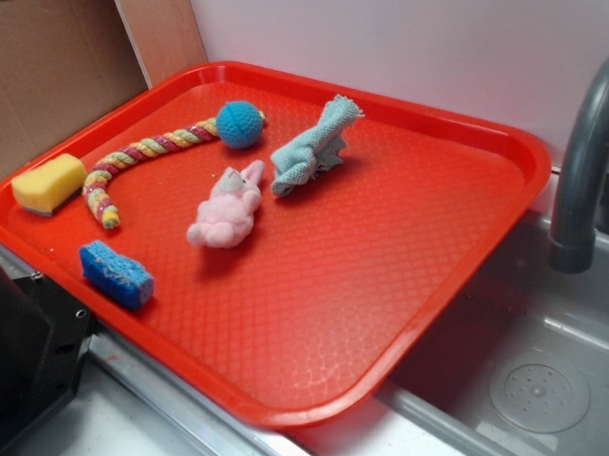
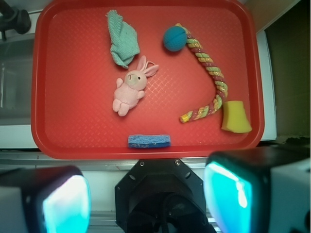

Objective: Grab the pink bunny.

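The pink bunny (image 1: 227,209) lies near the middle of the red tray (image 1: 386,265), its ears pointing toward the teal cloth. In the wrist view the bunny (image 2: 130,89) lies well ahead of my gripper (image 2: 148,199). The gripper hangs high and behind the tray's (image 2: 73,97) near rim. Its jaws stand wide open, with nothing between the two teal-lit pads (image 2: 65,206). In the exterior view the gripper is out of frame.
A teal knotted cloth (image 1: 315,148) (image 2: 123,39) lies just beyond the bunny. A blue ball (image 1: 240,123) (image 2: 174,38) on a striped rope (image 1: 132,159), a yellow sponge (image 1: 48,184) and a blue sponge (image 1: 116,275) (image 2: 149,141) also lie on the tray. Beside the tray are a grey faucet (image 1: 583,168) and a sink (image 1: 530,380).
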Controlling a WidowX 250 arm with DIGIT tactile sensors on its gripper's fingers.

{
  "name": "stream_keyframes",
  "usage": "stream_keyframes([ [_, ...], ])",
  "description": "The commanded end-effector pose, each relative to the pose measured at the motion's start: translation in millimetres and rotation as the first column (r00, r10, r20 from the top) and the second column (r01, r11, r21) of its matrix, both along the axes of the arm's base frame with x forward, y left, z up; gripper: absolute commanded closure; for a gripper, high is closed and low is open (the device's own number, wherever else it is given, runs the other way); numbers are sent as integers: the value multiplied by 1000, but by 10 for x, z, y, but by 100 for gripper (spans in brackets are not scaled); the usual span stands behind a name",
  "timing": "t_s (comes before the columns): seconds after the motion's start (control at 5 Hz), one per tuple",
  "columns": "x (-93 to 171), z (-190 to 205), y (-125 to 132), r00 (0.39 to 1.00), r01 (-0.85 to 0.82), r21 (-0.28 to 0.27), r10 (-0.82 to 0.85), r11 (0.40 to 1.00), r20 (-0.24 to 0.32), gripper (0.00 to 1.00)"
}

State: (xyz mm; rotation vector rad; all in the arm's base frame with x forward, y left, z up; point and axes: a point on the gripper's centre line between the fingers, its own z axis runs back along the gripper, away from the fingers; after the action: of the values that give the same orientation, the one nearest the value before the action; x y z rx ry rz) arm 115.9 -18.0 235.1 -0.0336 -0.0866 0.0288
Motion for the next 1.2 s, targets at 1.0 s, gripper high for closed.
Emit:
stream_keyframes([
  [1.0,976,-1586,-253,813,-572,-82,577,816,75,0],
])
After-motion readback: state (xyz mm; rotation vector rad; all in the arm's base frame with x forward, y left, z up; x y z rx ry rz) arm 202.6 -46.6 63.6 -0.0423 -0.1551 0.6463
